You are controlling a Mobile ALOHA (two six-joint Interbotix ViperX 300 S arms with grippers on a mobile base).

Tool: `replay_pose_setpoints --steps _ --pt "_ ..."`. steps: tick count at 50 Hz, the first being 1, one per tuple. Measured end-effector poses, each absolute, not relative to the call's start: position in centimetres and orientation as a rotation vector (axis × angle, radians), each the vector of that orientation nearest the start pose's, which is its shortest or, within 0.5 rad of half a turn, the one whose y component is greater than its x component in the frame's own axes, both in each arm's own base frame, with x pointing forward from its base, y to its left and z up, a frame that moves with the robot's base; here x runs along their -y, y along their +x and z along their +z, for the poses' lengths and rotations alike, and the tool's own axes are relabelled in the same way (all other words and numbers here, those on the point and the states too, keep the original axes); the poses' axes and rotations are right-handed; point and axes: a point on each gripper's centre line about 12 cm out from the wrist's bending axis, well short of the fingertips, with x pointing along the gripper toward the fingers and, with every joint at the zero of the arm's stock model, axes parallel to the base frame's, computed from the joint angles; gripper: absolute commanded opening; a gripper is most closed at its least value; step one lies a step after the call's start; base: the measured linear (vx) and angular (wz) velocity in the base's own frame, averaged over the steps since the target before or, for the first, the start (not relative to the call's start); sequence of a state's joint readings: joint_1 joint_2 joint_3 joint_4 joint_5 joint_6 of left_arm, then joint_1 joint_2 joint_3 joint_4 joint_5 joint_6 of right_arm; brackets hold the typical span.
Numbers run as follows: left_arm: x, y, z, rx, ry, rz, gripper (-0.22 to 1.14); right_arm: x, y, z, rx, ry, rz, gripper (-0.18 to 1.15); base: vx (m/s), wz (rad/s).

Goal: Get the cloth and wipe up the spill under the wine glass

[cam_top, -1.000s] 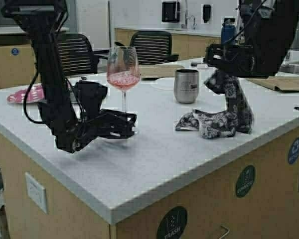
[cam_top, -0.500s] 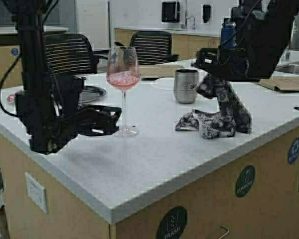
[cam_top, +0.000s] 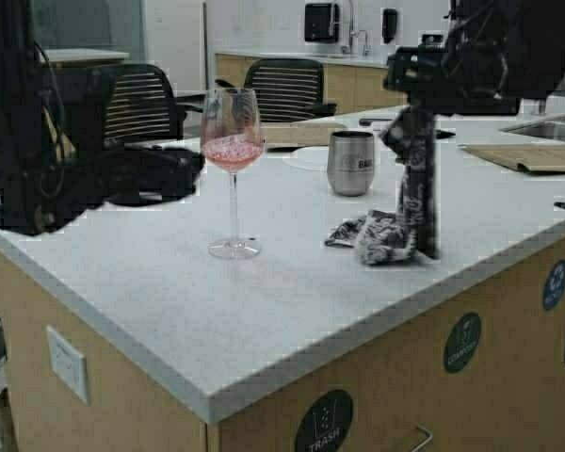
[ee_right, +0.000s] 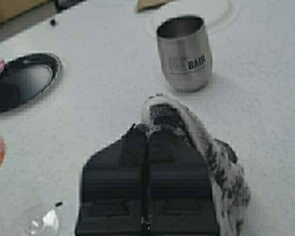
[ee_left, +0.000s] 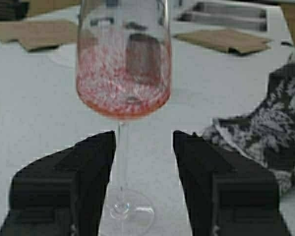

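Note:
The wine glass (cam_top: pixel 233 141) stands upright on the white counter (cam_top: pixel 264 311) with pink-red liquid in its bowl. My left gripper (cam_top: pixel 186 171) is open and empty, hovering left of the glass at bowl height. In the left wrist view the glass (ee_left: pixel 123 73) stands beyond the open gripper (ee_left: pixel 143 142), its stem close to one finger (ee_left: pixel 96 162). My right gripper (cam_top: pixel 410 115) is shut on the top of the dark printed cloth (cam_top: pixel 416 188), which hangs down with its lower end bunched on the counter. The right wrist view shows the shut gripper (ee_right: pixel 147 130) and the cloth (ee_right: pixel 221 167) draped beside it.
A steel tumbler (cam_top: pixel 350 162) stands between glass and cloth, with a white plate (cam_top: pixel 309 158) behind it. A dark round dish (ee_right: pixel 19 81) lies on the counter's left side. Flat cardboard (cam_top: pixel 532 155) lies at the back right. Chairs (cam_top: pixel 282 89) stand beyond the counter.
My left arm has drawn back to the left and risen, from around the glass's foot to bowl height. My right gripper has lifted the cloth higher and shifted it left.

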State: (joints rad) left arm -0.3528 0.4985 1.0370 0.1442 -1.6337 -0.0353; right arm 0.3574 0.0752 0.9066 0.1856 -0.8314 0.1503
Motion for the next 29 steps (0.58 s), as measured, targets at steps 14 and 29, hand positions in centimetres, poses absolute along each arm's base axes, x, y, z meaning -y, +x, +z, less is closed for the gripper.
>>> replay_pose_setpoints --steps 14,29 --pt "12.3 29.4 13.6 0.15 -0.037 -0.472 0.8 -11.4 34.2 20.3 -0.159 0.222 0.231 0.06 0.0 0.0" --pt "12.3 29.8 20.2 0.153 -0.003 -0.455 0.8 -12.0 34.6 25.8 -0.121 0.172 0.27 0.06 0.0 0.0"
